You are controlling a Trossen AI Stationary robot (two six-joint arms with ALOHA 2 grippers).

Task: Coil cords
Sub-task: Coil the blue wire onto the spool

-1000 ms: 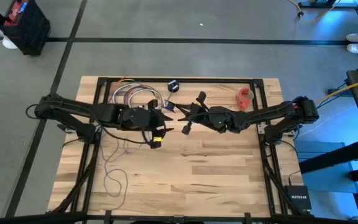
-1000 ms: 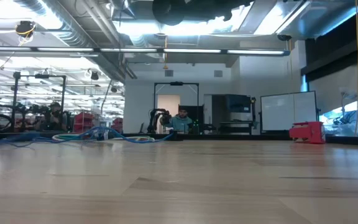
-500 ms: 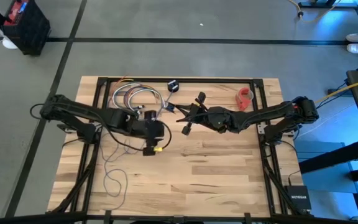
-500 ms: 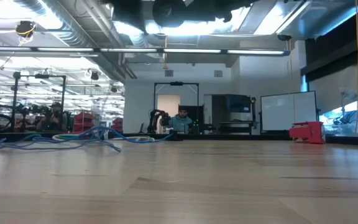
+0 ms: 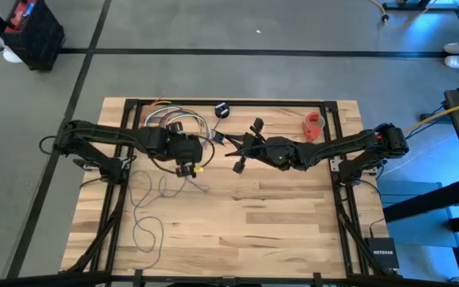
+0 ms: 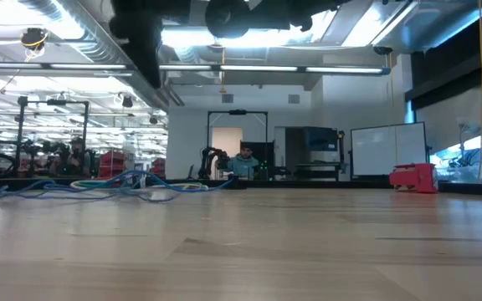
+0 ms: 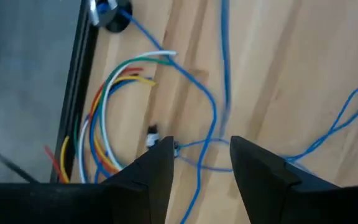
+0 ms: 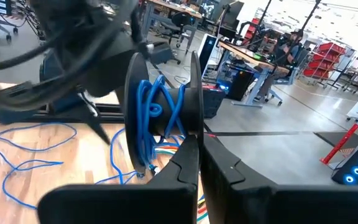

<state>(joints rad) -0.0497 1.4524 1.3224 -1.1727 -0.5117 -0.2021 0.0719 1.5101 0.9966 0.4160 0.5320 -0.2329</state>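
1. Cord [image 5: 146,209]: thin blue, lying in loose loops on the left of the tabletop [image 5: 277,215]; part is wound on a black spool [image 8: 163,109].
2. Right gripper [image 8: 199,149]: fingers pressed together, pinching the spool's rim at table centre.
3. Left gripper [image 7: 201,163]: fingers spread, above cord strands, beside the wire bundle [image 7: 107,112].

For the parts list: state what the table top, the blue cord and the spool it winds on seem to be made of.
Table top: wood planks, pale matte finish, with visible grain and seams. Blue cord: thin and flexible, likely plastic-sheathed wire; it lies in loose loops. Spool: black, smooth, probably plastic; its two flanges show a dull sheen.
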